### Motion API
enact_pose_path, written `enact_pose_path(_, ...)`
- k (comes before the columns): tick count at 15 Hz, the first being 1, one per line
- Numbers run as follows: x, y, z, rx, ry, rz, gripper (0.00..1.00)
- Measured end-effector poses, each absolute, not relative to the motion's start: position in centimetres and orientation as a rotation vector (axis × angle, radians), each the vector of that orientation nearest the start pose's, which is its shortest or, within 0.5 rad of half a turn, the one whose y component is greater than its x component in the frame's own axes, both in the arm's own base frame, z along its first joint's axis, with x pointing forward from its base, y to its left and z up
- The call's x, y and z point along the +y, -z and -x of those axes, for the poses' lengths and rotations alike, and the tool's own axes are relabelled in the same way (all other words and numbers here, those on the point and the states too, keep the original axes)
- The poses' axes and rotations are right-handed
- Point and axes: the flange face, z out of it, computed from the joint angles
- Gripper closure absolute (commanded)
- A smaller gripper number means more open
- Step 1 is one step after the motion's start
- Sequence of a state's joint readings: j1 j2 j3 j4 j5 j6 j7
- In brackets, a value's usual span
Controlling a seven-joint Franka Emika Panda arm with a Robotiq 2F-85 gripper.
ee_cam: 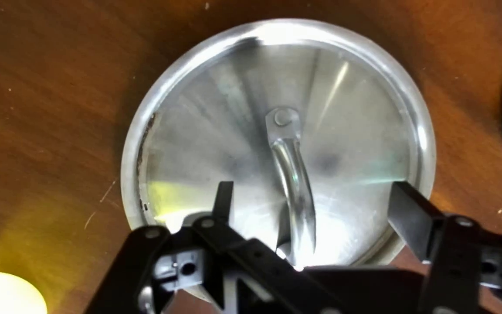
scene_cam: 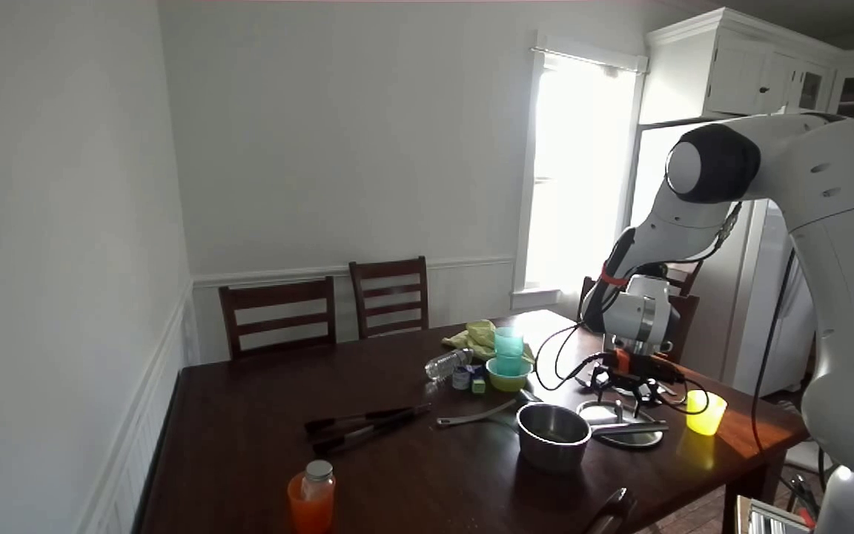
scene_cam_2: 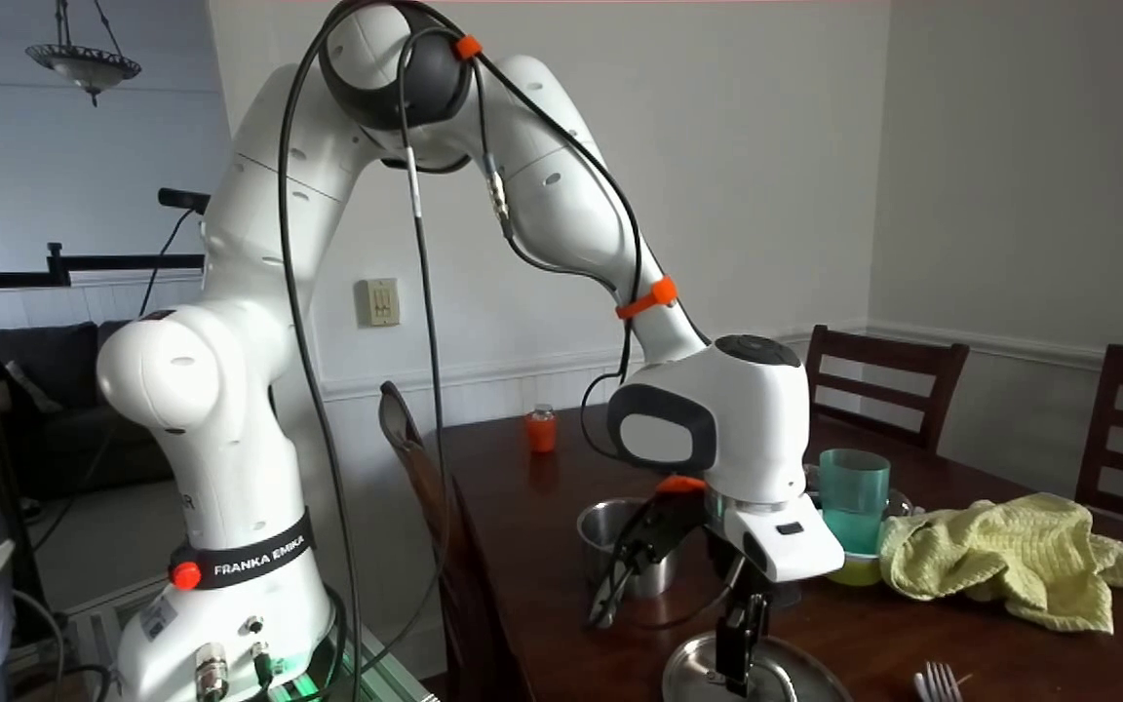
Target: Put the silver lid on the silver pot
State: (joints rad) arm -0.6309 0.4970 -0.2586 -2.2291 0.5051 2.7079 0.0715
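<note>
The hand (ee_cam: 312, 194) is spread wide, nothing gripped, with the handle (ee_cam: 299, 187) of the silver lid (ee_cam: 251, 161) framed between its fingers (ee_cam: 412, 216)! Flat on the table (scene_cam: 434, 475) the lid is seen, near the silver pot (scene_cam: 553, 452). Should that smooth, curved metal be pinched off-centre, the lid could be tilted in lifting and landed askew.

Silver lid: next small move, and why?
I'd probably close the gripper on the handle of the silver lid: in the wrist view the open fingers stand on either side of it, and the silver pot stands uncovered in an exterior view. Whether they reach low enough is hard to tell.
</note>
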Motion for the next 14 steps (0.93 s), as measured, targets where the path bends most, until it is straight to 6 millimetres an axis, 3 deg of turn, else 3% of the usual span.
enact_pose_path(8,-43.86,-15.39,-32.25,1.959,0.098,2.354,0.97)
enact_pose_path(10,-43.89,-15.38,-32.20,1.960,0.098,2.353,1.00)
enact_pose_path(14,-43.93,-15.53,-32.25,1.958,0.102,2.355,0.96)
